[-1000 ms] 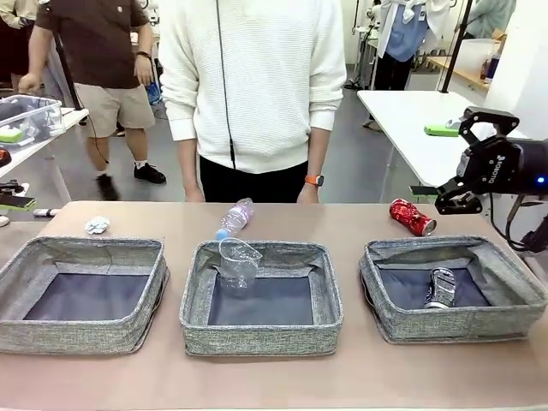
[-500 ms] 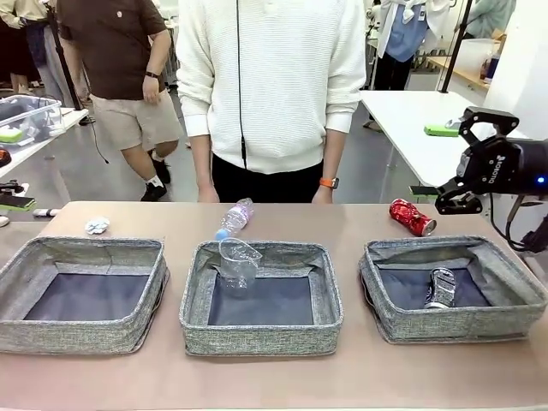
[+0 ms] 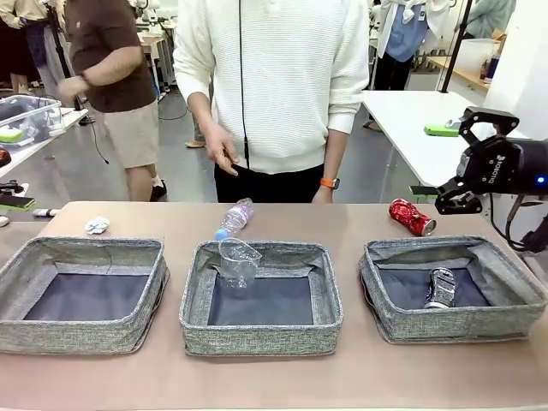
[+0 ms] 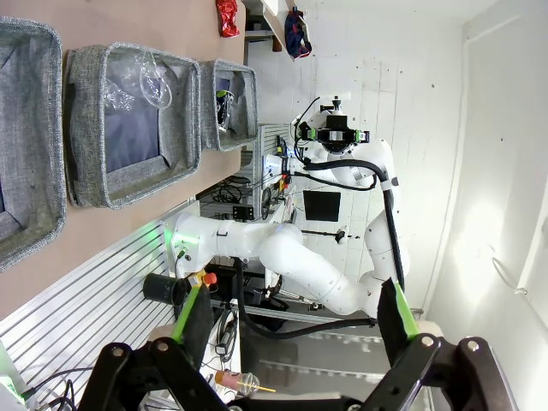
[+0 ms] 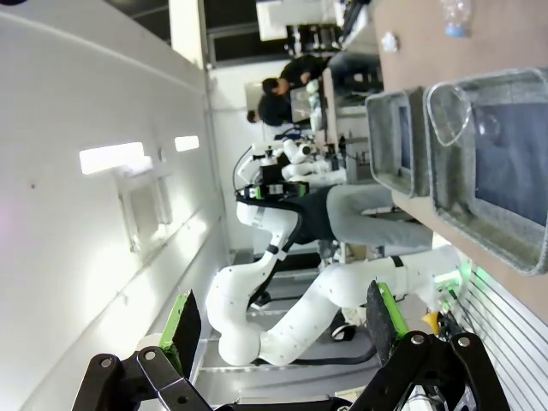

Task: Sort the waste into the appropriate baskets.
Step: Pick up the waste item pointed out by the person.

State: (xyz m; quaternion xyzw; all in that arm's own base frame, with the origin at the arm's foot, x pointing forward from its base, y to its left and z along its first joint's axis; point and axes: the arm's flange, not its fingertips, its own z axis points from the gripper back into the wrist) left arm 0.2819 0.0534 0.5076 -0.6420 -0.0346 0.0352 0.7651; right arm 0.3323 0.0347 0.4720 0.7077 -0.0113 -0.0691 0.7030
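Three grey baskets stand in a row: left, middle, right. A clear plastic cup leans inside the middle basket's far left corner. A crushed silver can lies in the right basket. Behind the baskets on the table lie a clear bottle, a red can and a white paper ball. My right gripper hangs open and empty, high above the red can. The left wrist view shows my left gripper open and empty, far from the table.
A person in a white sweater stands at the far edge, one hand raised in front of the body. Other people move behind. A white table stands at the back right. Bare tabletop runs in front of the baskets.
The person in white lifted one hand from the side to waist height. A person in the background walked and turned. Both arms and all waste stayed still.
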